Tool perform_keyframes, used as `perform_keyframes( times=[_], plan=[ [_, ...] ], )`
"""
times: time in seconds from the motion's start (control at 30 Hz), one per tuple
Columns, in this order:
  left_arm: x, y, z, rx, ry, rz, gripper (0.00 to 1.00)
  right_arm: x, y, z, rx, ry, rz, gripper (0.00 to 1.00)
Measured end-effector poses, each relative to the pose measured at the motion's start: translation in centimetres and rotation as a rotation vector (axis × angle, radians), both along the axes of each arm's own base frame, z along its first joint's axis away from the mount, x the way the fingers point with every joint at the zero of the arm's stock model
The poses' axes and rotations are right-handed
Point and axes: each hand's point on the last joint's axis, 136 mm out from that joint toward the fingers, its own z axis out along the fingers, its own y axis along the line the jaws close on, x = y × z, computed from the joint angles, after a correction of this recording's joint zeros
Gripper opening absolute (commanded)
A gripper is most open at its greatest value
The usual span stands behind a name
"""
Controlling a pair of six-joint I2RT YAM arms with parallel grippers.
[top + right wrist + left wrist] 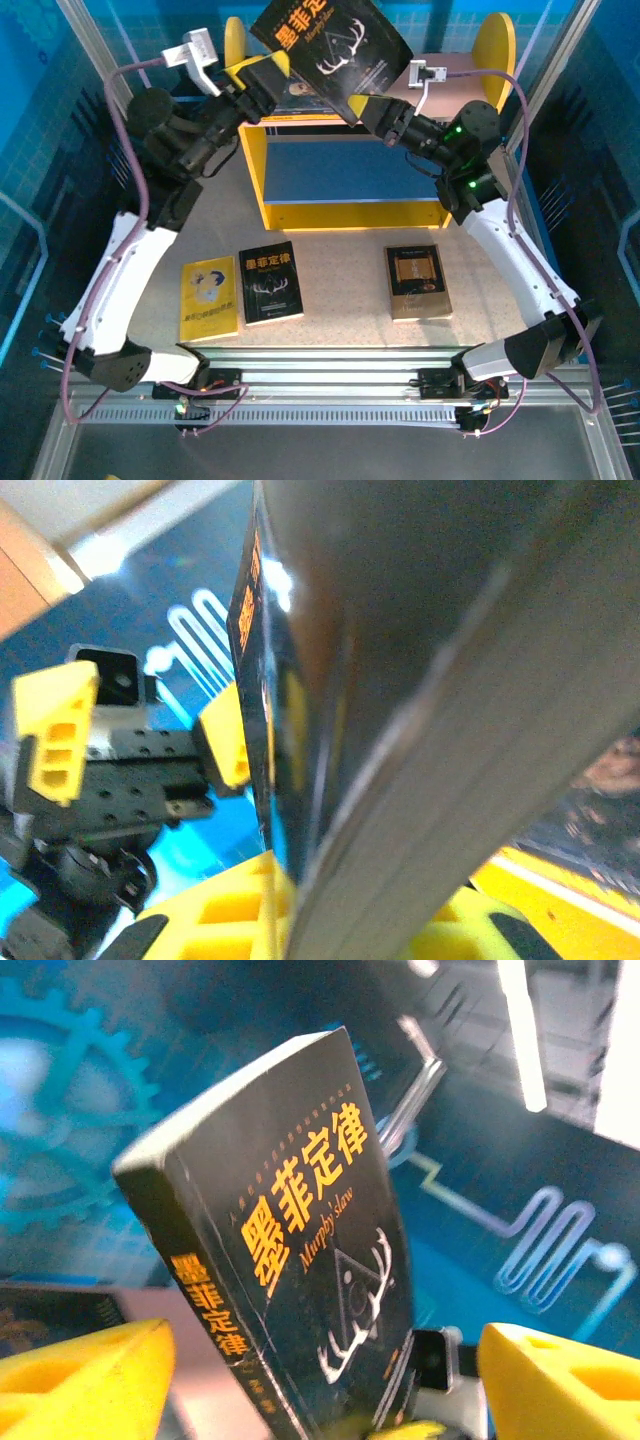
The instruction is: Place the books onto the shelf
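Books are spread over three places: a dark book lies on the top board of the shelf, a black antler book is held tilted in the air above the shelf, between the two sets of jaws, while a yellow book, a second black book and a brown-black book lie flat on the table, well below both sets of jaws. The right gripper is seen clamped on the lower corner of the raised book, whose edge is pinched between its yellow fingers in the right wrist view. The left gripper is spread wide beside the book's spine edge: in the left wrist view the cover stands between its fingers with a gap on each side, so nothing is gripped there. The step in hand is judged to be a pass of the book between the arms, with its weight carried by the right jaws alone. The next move is judged to call for the left jaws to be closed on the book; the book would then be let go by the right jaws and held by the left arm. Since the grip lies at one corner, some pivoting of the book is to be expected
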Motion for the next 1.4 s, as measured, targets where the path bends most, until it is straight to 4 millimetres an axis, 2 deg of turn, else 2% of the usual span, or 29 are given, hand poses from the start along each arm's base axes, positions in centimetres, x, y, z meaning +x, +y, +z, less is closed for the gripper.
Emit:
perform_keyframes(
  times=[0.17,0.37,0.47,0.6,0.73,0.97,1.4],
  plan=[
    [-1.0,2.5,-1.8,0.124,0.121,0.036,0.83,-0.4,-1.4,-2.4,-0.122,0.036,0.013,0.02],
    [0.1,4.9,-5.6,0.198,0.280,0.007,0.82,-1.8,-2.7,-3.0,-0.229,0.019,0.048,0.02],
    [1.4,5.0,-7.3,0.206,0.339,-0.076,0.79,-2.8,-2.5,-3.6,-0.273,0.009,0.089,0.02],
    [1.9,3.7,-9.1,0.215,0.378,-0.233,0.79,-3.8,-2.5,-5.0,-0.316,0.035,0.123,0.02],
    [0.8,2.5,-9.1,0.216,0.371,-0.358,0.79,-4.4,-2.6,-6.1,-0.340,0.061,0.147,0.01],
    [-1.3,1.7,-7.7,0.236,0.312,-0.454,0.80,-5.1,-2.5,-7.0,-0.355,0.092,0.184,0.01],
    [-1.1,1.2,-8.4,0.229,0.335,-0.515,0.79,-6.6,-2.0,-6.5,-0.318,0.077,0.287,0.01]
  ],
)
